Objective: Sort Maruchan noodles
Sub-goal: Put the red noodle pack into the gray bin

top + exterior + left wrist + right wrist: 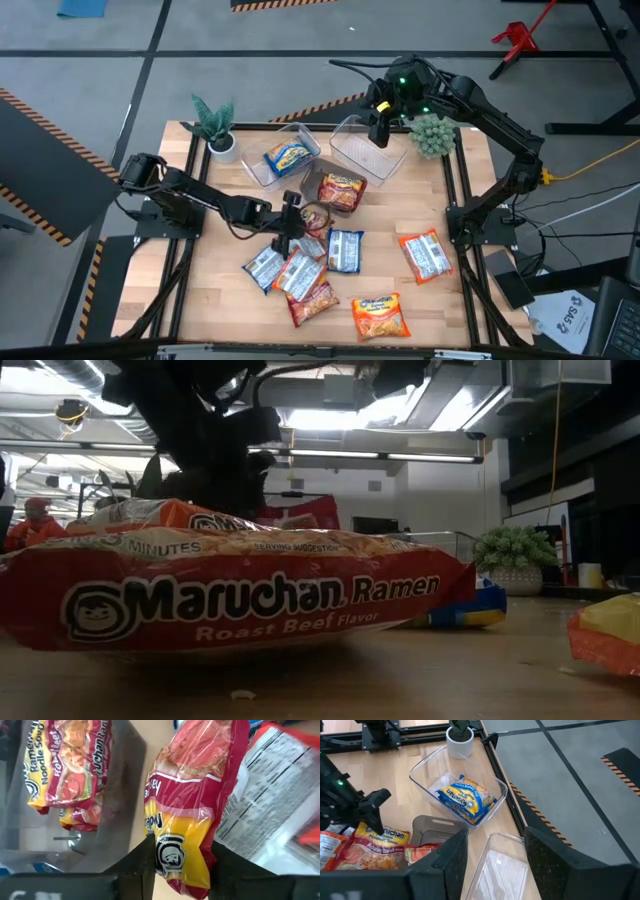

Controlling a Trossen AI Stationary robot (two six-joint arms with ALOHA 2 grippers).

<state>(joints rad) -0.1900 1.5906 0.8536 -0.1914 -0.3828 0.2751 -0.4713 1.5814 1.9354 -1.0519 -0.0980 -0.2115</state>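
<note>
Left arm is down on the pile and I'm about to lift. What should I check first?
1. Left pincer on one packet only: ok, its fingers press both sides of a red-yellow packet.
2. Neighbour free of the grip: cannot tell; a back-up packet lies right beside it.
3. Grey bin ready: ok, red packets lie inside.
4. Right pincer out of the way: ok, open above the empty clear bin.
5. Blue-yellow packet sorted: ok, it lies in the other clear bin.
</note>
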